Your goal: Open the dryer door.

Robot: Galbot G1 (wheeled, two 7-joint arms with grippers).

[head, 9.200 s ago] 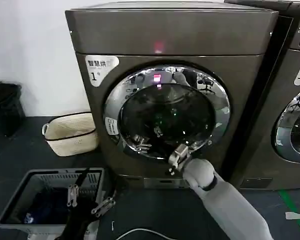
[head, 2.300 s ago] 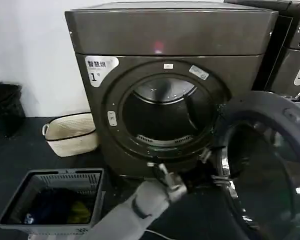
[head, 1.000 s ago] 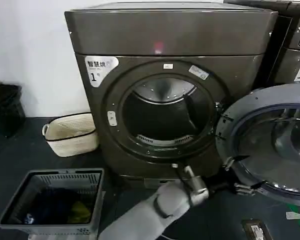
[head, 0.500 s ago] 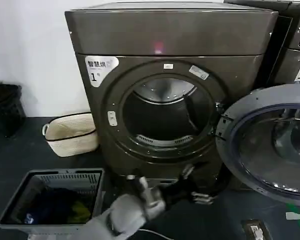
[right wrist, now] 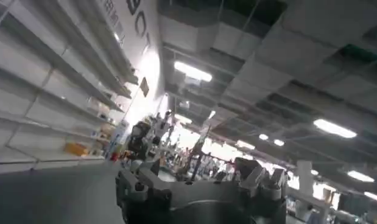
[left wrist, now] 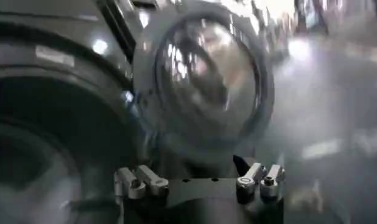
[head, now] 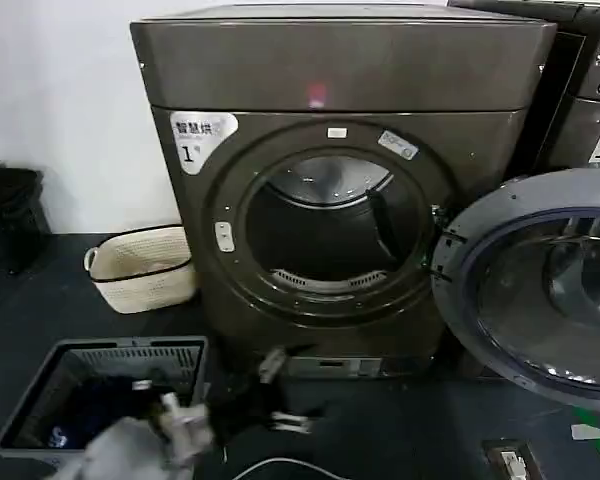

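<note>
Head view: the dryer (head: 340, 180) stands upright on the dark floor (head: 400, 440), its round opening facing the robot, the bare drum behind it. The dryer door (head: 540, 285) is swung fully open to the right of the dryer, hinged at the right edge of the opening; its grey inner face and glass centre point toward the robot, and its disc lies roughly flat against the front of the second machine (head: 590, 90) beside the dryer. The door's right part runs past the picture's edge.

The left gripper (head: 270, 395) is held in the air in front of the dryer, below the opening and toward its left side, well apart from the door. Its jaws are spread and hold nothing. In the left wrist view the same gripper (left wrist: 200, 181) shows its fingertips (left wrist: 142, 181) set wide apart, with the open door (left wrist: 203, 73) beyond them.

Left of the dryer stand a cream basket (head: 140, 265) by the wall and a grey laundry basket (head: 105, 395) nearer the robot; bare floor lies open in front of the dryer.

The right gripper (right wrist: 200, 182) points up toward ceiling lights, its jaws wide and empty.
</note>
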